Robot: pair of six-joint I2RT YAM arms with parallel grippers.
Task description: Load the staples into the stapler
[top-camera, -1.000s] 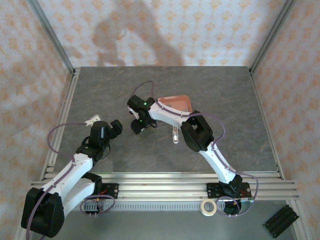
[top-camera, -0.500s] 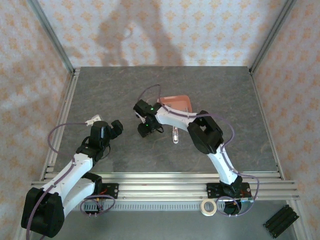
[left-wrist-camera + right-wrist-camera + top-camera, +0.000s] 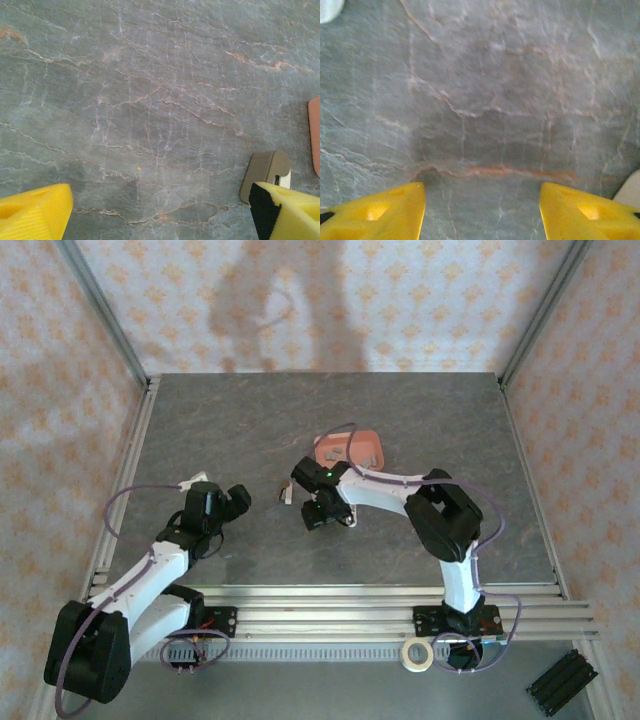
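My right gripper (image 3: 320, 515) hangs low over the table just in front of the salmon-pink tray (image 3: 352, 448). Its jaws are open with bare stone between them (image 3: 482, 200). A pale rounded edge (image 3: 631, 189) shows just past its right finger; I cannot tell whether that is the stapler, and the right forearm covers that spot from above. A small beige and white piece (image 3: 285, 496) lies between the two grippers, close to my left gripper's right finger (image 3: 265, 172). My left gripper (image 3: 236, 501) is open and empty (image 3: 161, 206). The staples are too small to make out.
A purple cable loops over the tray. The tray's edge (image 3: 315, 135) shows at the right of the left wrist view. Aluminium rails (image 3: 330, 600) run along the near edge and a post stands at each back corner. A white blur (image 3: 327, 9) sits at the top left.
My right gripper has swung right and nearer, from left of the tray to in front of it, uncovering the small pale piece. Its jaws narrowed a little. The left gripper edged right.
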